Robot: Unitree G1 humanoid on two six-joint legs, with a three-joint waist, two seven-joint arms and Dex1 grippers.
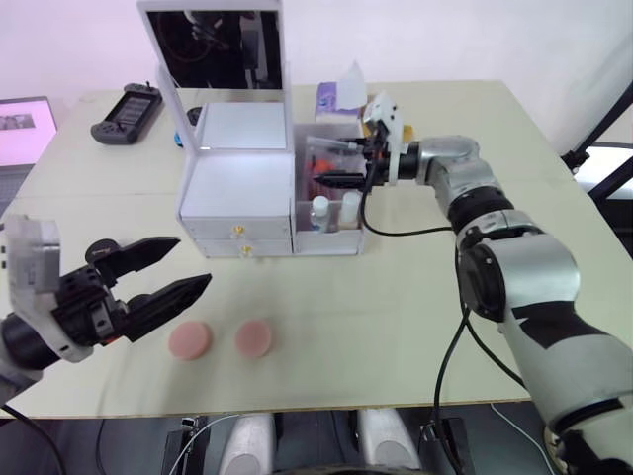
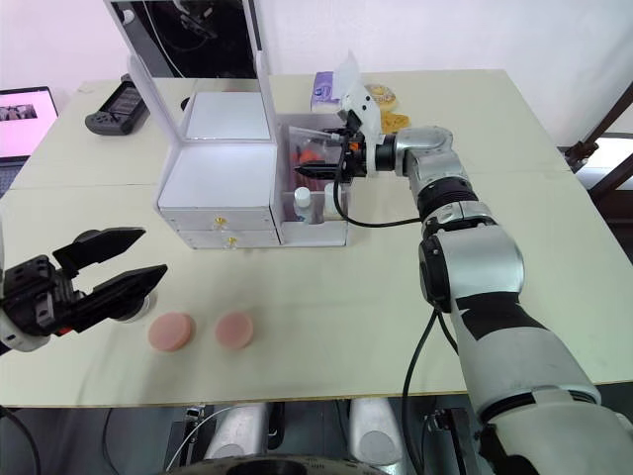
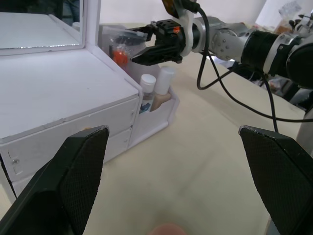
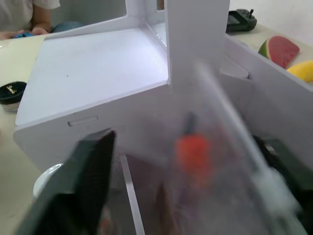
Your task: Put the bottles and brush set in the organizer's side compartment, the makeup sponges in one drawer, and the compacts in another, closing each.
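Left gripper (image 1: 168,269), fingers wide, hovers near two makeup sponges (image 1: 190,340) on the worktop. Right gripper (image 1: 341,164), fingers wide, lets go of brush set (image 1: 331,163) in side compartment (image 1: 331,233).

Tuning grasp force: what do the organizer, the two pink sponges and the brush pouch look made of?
Organizer: rigid white plastic, smooth, slightly glossy; small gold drawer knobs. Makeup sponges: soft-looking matte pink foam or fabric, flat discs; exact material unclear. Brush set pouch: thin clear flexible plastic, with glints and contents visible through it.
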